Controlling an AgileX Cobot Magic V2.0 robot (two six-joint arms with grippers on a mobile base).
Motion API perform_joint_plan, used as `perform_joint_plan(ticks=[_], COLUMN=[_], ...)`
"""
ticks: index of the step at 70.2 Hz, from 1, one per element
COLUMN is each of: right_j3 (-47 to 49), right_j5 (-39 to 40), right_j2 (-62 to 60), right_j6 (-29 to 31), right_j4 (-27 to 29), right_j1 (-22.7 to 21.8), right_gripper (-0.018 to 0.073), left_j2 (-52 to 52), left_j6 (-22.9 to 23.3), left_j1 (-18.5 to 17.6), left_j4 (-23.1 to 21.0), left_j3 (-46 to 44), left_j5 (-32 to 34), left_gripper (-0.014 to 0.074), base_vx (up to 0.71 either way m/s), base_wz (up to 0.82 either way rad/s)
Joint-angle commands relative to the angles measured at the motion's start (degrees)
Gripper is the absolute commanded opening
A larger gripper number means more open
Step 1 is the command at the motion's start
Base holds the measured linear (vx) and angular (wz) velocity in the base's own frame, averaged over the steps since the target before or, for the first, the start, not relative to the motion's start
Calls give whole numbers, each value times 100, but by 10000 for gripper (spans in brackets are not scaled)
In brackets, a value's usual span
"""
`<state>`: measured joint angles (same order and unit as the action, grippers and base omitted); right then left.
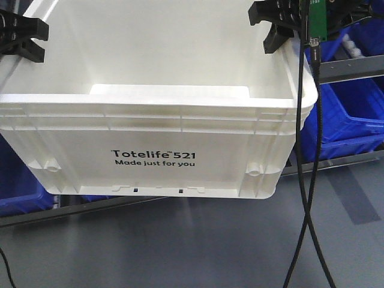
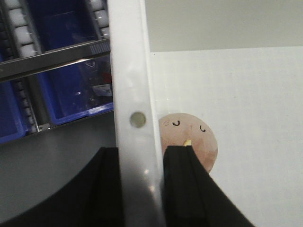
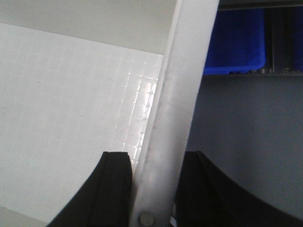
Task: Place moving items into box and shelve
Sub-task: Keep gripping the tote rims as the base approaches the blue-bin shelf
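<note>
Between the two arms, in the middle of the front view, sits a large rectangular white plastic tote (image 1: 156, 132) with a ribbed rim and the black print "Totelife 521 Made just for you" on its near wall. Its base looks raised off the smooth grey surface (image 1: 180, 246) beneath it, where a faint reflection lies.

The black left gripper (image 1: 24, 36) is at the tote's left rim and the black right gripper (image 1: 282, 27) at its right rim. From the left wrist, the left gripper (image 2: 142, 151) straddles the rim, with one finger outside the wall and one inside, both pressed close against the white plastic, so it is clamped on the tote. From the right wrist, the right gripper (image 3: 154, 156) pinches the opposite rim in the same way, narrow, with a finger on each side of the wall.

Inside the tote, a pale pinkish-tan rounded toy (image 2: 194, 137) with small black curved marks lies on the white floor against the left wall, just beside the inner finger (image 2: 182, 179). The right wrist view shows only a bare gridded patch of the tote's floor.

Behind the tote, blue plastic bins (image 1: 354, 114) stand on a grey metal shelf rail (image 1: 348, 69). Two black cables (image 1: 306, 180) hang down and cross in front of the tote's right end.
</note>
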<state>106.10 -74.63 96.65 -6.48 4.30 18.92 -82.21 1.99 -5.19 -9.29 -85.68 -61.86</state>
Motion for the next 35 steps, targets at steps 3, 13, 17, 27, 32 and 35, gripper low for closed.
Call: perform_joint_plan(ticks=[3,13,17,27,32,35], right_j3=[269,269,269,269,269,269], right_j5=[389,389,389,389,389,389], right_j2=[-342,-342,-342,-342,-342,-342], right_j6=[231,231,231,231,231,231], right_j4=[208,208,208,208,208,208], right_j1=[11,11,11,11,11,11], right_gripper=[-12,-12,-12,-12,-12,-12], left_j2=[276,276,276,276,276,276], left_j6=[-30,-30,-30,-30,-30,-30], left_j1=[-34,-34,-34,-34,-34,-34], left_j4=[-199,-199,-199,-199,-199,-199], left_j3=[-277,-277,-277,-277,-277,-277], left_j5=[699,699,699,699,699,699], left_gripper=[-26,-26,-26,-26,-26,-26], base_vx=[10,12,13,14,15,15], base_wz=[47,48,49,48,43,39])
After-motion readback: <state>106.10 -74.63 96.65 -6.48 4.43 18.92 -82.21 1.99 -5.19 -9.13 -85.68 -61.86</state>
